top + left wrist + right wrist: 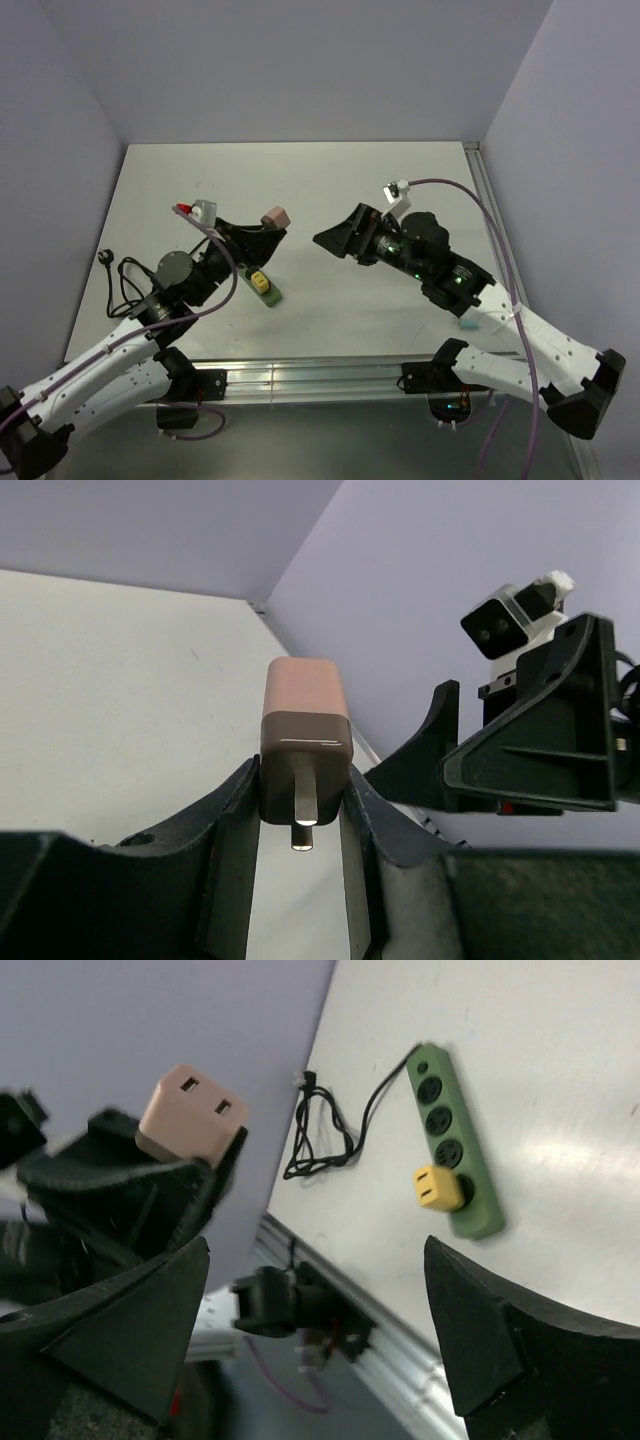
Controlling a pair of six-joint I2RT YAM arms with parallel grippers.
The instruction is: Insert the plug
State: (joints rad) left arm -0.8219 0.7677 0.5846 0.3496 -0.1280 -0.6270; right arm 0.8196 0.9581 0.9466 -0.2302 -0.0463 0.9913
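Soft even light, faint sheen on table (560, 1080), blurred wrist-view foregrounds.

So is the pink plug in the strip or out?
Out. The left gripper holds the pink plug aloft, prongs bare; the strip carries only a yellow plug.

Your left arm (100, 365) and right arm (545, 345): white link shells, black joints, a purple cable (445, 182) trailing each; green lights (458, 282), apparently indicators, on the right.

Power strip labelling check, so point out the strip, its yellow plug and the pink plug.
power strip (478, 1218): right wrist view, bare green end.
yellow plug (437, 1186): right wrist view, slotted face.
pink plug (305, 692): left wrist view, pink body.
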